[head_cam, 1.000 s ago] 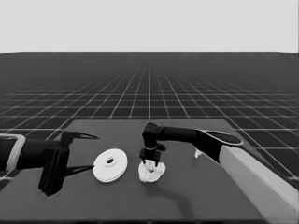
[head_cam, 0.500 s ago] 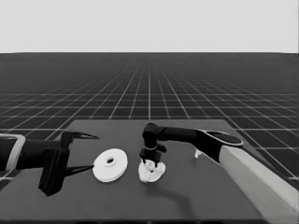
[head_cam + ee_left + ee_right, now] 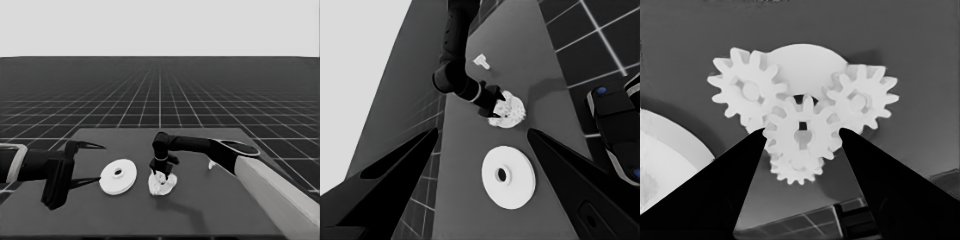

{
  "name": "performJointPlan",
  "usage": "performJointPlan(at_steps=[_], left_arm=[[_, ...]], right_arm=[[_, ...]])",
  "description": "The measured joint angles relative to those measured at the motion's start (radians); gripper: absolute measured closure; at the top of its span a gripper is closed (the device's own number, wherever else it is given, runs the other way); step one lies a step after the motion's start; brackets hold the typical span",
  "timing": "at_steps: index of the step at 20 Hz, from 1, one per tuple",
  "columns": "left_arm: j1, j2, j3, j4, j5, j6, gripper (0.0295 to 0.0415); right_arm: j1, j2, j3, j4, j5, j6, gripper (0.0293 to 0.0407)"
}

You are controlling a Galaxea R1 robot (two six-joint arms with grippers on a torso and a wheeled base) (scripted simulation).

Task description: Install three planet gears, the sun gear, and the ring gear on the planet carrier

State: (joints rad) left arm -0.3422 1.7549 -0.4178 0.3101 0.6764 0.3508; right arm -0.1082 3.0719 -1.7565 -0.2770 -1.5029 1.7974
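Right pincer (image 3: 160,173) pointing down, pinching centre gear (image 3: 802,134) on smaller round part (image 3: 807,62), left pincer (image 3: 85,162) spread

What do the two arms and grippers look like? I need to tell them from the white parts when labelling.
Both arms are black near the gripper and pale grey farther back. The left gripper and the right gripper each end in two long, pointed black fingers, seen as dark wedges in the wrist views. No cables show.
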Motion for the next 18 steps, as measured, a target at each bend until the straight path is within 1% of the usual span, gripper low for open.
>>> performJointPlan(at_steps=[18], left_arm=[[0.0, 0.0, 0.0, 0.0, 0.0, 0.0, 0.0326]], right_arm=[[0.0, 0.0, 0.0, 0.0, 0.0, 0.189, 0.039]])
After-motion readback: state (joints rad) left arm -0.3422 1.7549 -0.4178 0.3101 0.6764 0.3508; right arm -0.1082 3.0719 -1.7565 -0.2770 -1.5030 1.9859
